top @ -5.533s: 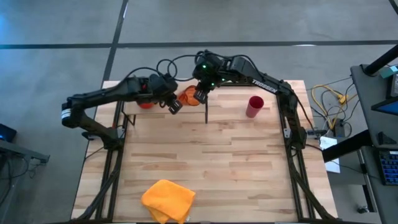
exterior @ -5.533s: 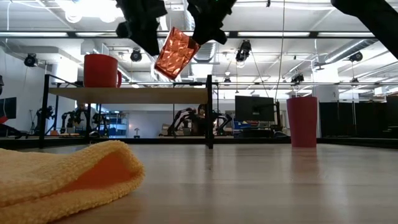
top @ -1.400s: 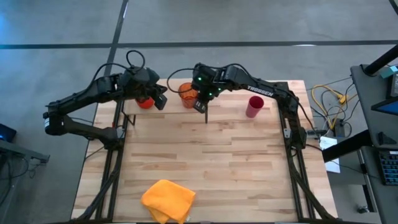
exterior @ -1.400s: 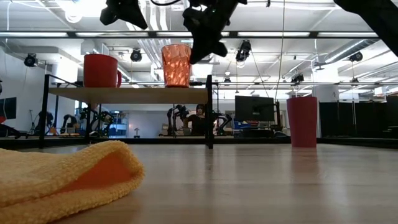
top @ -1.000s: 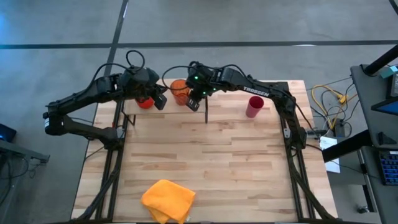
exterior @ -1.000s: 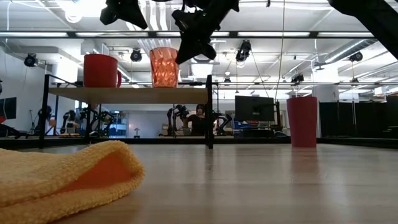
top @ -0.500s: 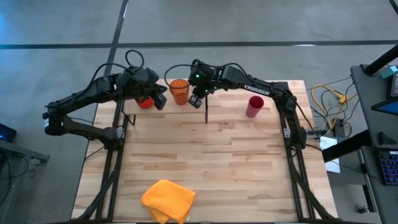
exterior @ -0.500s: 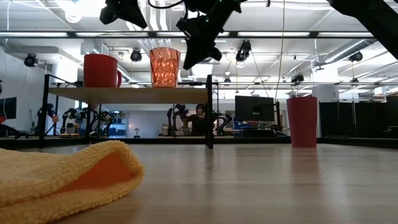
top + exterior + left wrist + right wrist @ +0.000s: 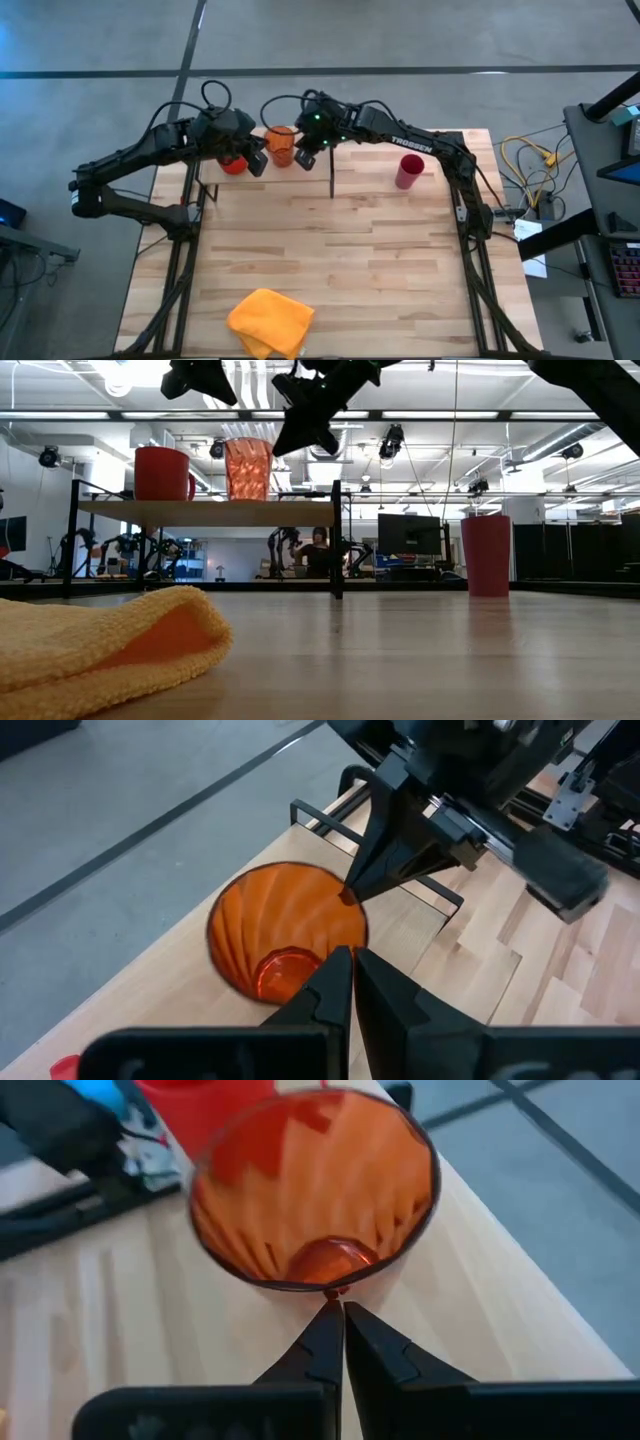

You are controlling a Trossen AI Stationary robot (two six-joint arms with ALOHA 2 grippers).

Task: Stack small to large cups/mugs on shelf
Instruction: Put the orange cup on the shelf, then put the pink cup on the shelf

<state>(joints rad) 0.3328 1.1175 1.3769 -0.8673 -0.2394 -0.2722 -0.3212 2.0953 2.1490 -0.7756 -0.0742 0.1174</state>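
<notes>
A robotics lab or test hall is shown. Beyond the wood-plank table, a wide room with an exposed ceiling, strip lights and hanging cables is seen, where further robot arms are mounted on benches and a dark monitor is set up. A grey concrete floor marked with dark lines is seen around the table, with loose cables laid beside it.

On the shelf, upper left of the low view, the red mug and orange cup leave you only a thin gap. Right of the cup, the right gripper blocks your way. Lower down, the table middle is open.
</notes>
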